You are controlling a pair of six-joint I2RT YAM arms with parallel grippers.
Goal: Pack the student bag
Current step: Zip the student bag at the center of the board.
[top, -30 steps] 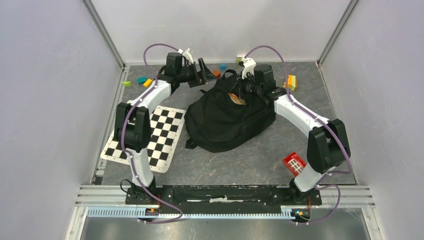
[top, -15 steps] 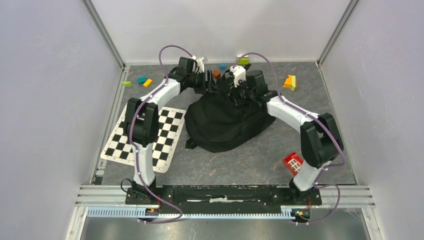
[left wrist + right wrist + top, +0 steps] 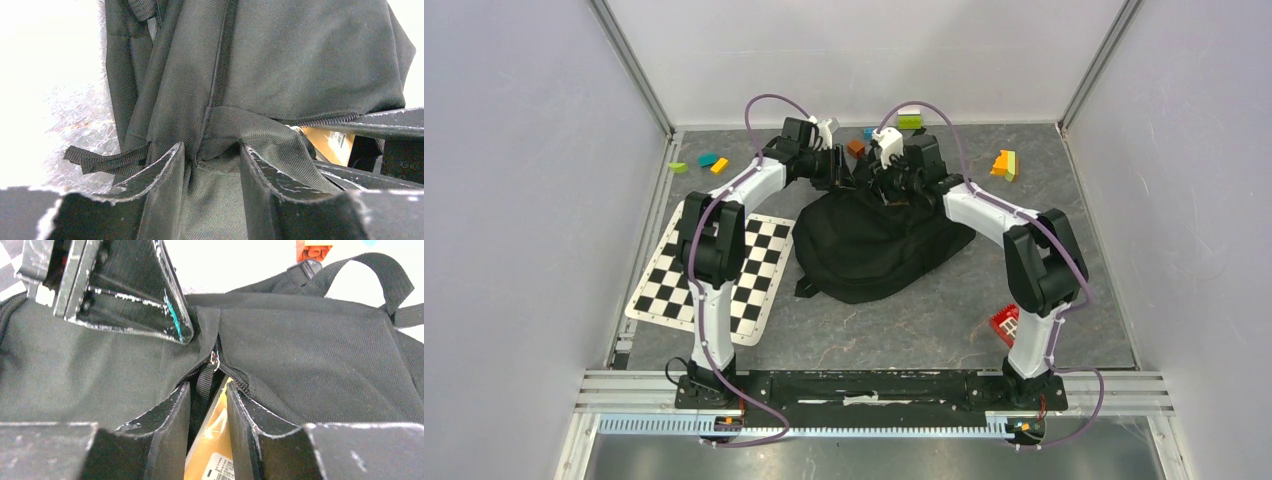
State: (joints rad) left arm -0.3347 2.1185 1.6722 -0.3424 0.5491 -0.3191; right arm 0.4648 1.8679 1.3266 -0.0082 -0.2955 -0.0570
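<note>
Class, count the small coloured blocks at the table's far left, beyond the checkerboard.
3: green block nearest the wall, teal block beside it, orange block next; the left arm may hide others.

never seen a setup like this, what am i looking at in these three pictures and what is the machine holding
These are two white robot arms, the left arm and the right arm, fixed at the near edge of a table. The wide picture comes from a camera above and behind them. The two close-ups come from a camera on each wrist, looking past its own fingers.

On the table lie a black backpack, a checkerboard sheet, a red block and coloured blocks near the back.

The left fingers straddle a fold of the backpack's fabric; whether they pinch it I cannot tell. The right fingers stand apart over the open zip, where a yellow packet sits inside the bag.
</note>
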